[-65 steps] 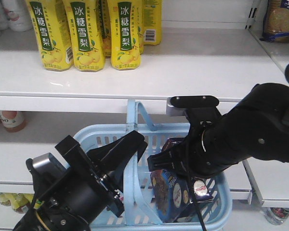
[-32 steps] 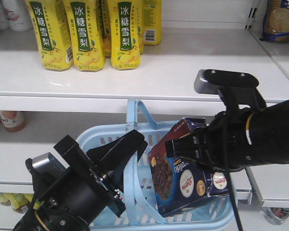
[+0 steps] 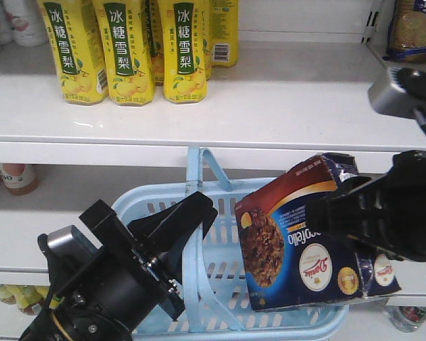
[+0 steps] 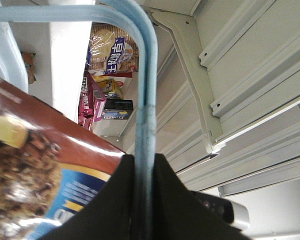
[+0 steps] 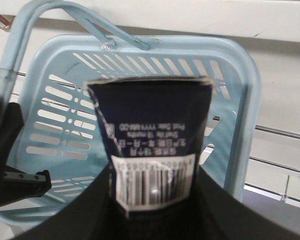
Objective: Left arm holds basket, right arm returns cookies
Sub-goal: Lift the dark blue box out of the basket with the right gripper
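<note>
Blue basket (image 3: 199,298) handle clamped in left arm (image 3: 113,277) jaws. Cookies (image 3: 305,245), tilted, now lifted partly above the rim, right arm (image 3: 390,213) jaws closed on them: extraction nearly done; shelf (image 3: 270,106) placement next.

Before me, yellow drink cartons (image 3: 121,50) stand in a row on the white shelf (image 3: 270,106); a biscuit packet (image 3: 414,28) sits at upper right.

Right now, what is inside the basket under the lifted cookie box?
Through the right wrist view, only the basket's bare slotted wall shows around the cookie box. The box and right gripper cover the floor directly below, so anything there is hidden.
</note>
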Controlling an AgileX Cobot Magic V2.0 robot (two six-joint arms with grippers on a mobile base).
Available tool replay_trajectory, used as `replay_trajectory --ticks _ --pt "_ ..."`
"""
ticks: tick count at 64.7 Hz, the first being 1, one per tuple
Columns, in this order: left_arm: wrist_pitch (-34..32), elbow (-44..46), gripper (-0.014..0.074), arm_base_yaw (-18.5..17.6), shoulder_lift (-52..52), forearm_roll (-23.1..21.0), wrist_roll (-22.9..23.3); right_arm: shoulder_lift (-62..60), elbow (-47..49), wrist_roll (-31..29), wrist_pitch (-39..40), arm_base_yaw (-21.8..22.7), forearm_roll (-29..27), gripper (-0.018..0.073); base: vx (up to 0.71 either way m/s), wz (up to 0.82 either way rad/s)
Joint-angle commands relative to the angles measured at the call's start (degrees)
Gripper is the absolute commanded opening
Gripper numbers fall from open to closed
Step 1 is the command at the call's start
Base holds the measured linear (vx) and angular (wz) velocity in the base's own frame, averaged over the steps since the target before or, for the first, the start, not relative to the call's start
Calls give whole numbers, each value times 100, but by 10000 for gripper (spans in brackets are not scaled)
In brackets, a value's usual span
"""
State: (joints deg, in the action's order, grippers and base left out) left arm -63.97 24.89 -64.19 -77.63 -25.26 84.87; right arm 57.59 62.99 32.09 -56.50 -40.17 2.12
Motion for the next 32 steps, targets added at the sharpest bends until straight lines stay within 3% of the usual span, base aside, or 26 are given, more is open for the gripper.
replay_trajectory --ticks 1,14,32 --pt "-1294 146 -3 -17 197 170 20 -329 176 -36 377 11 91 -6 0 0" --pt "-1294 146 -3 -17 197 170 20 -794 176 -25 600 11 435 -6 0 0" --pt "-1294 146 -3 -17 197 170 20 -1134 176 482 1474 11 1643 -6 0 0"
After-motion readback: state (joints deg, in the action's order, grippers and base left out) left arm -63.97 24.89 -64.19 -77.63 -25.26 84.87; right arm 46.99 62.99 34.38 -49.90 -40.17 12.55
